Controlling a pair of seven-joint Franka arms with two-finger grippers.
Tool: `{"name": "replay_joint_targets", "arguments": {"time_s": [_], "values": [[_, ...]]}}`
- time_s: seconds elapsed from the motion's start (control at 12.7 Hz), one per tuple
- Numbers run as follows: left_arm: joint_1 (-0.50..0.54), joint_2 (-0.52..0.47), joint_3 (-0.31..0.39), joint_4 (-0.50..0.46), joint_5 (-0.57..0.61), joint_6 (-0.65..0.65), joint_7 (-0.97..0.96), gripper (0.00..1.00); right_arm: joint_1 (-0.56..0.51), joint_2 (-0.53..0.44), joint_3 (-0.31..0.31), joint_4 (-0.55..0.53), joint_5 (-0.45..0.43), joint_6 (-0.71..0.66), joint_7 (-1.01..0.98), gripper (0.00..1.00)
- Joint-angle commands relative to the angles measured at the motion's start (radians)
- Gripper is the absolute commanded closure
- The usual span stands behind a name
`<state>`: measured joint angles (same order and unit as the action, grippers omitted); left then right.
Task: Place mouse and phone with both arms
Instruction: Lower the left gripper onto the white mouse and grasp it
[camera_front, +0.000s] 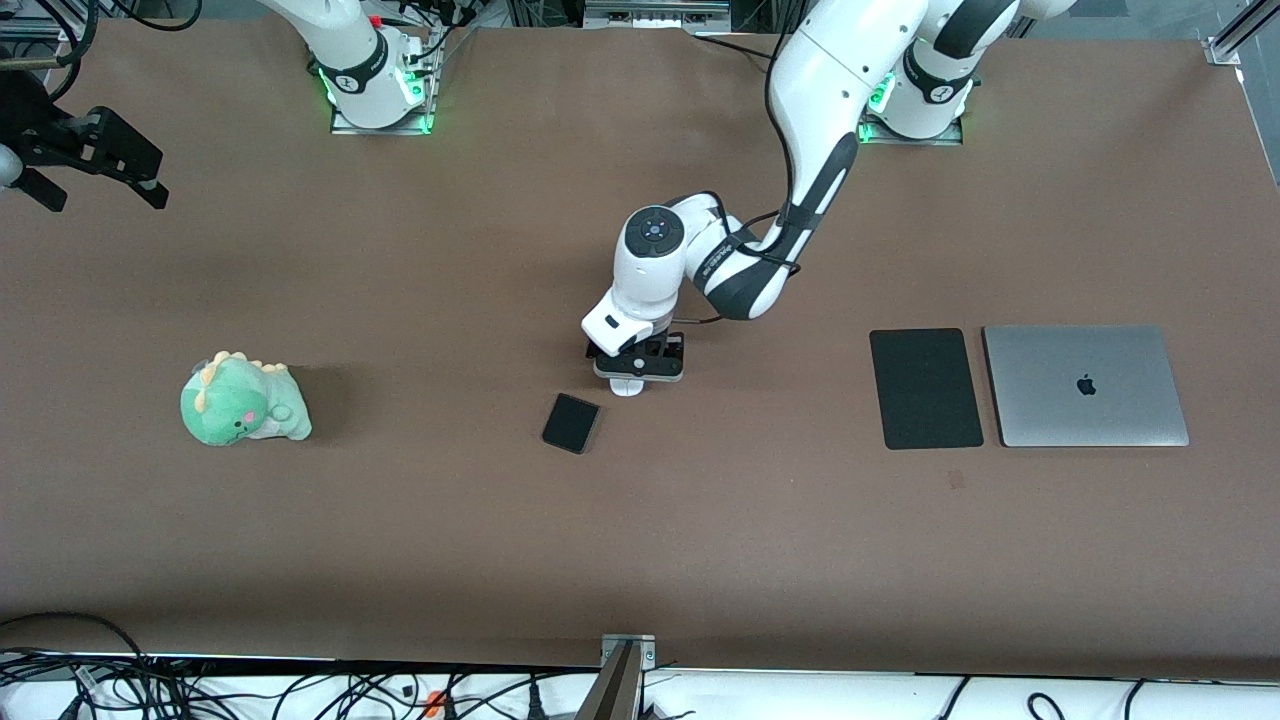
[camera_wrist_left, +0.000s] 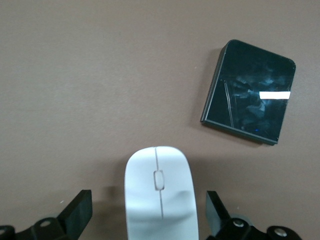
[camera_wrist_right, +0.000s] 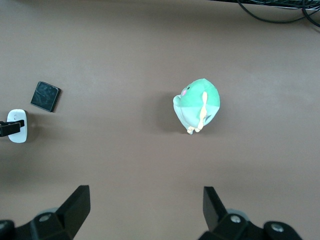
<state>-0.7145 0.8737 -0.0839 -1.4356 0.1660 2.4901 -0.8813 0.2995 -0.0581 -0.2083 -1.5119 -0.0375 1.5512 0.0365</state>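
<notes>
Front view: left gripper (camera_front: 640, 372) low over the glossy white oval mouse (camera_front: 627, 388), beside the flat black phone (camera_front: 571, 422); right gripper (camera_front: 100, 160) waits, open. Left wrist view: fingers (camera_wrist_left: 77, 210) spread, straddling it — descend centred, then close.

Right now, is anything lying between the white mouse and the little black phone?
No. In the left wrist view, only bare brown table separates the mouse from the phone; they lie apart, not touching.

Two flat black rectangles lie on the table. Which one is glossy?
The small glossy black phone, lying beside the white oval mouse. The larger matte black mouse pad sits beside the grey laptop.
</notes>
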Motion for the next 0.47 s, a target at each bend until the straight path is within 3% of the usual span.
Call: {"name": "replay_joint_targets", "arguments": {"time_s": [0.0,0.31,0.39], "values": [[-0.069,0.057,0.055,0.078,0.033,-0.010,-0.050,0.00,-0.005,0.008,0.006,0.022,-0.013,-0.013,-0.006,0.00],[-0.111,0.073,0.096,0.078,0.040,-0.010,-0.053,0.00,-0.005,0.008,0.006,0.022,-0.012,-0.013,0.003,0.00],[-0.111,0.068,0.096,0.077,0.041,-0.011,-0.053,0.20,-0.007,0.008,0.006,0.022,-0.012,-0.011,0.003,0.00]]}}
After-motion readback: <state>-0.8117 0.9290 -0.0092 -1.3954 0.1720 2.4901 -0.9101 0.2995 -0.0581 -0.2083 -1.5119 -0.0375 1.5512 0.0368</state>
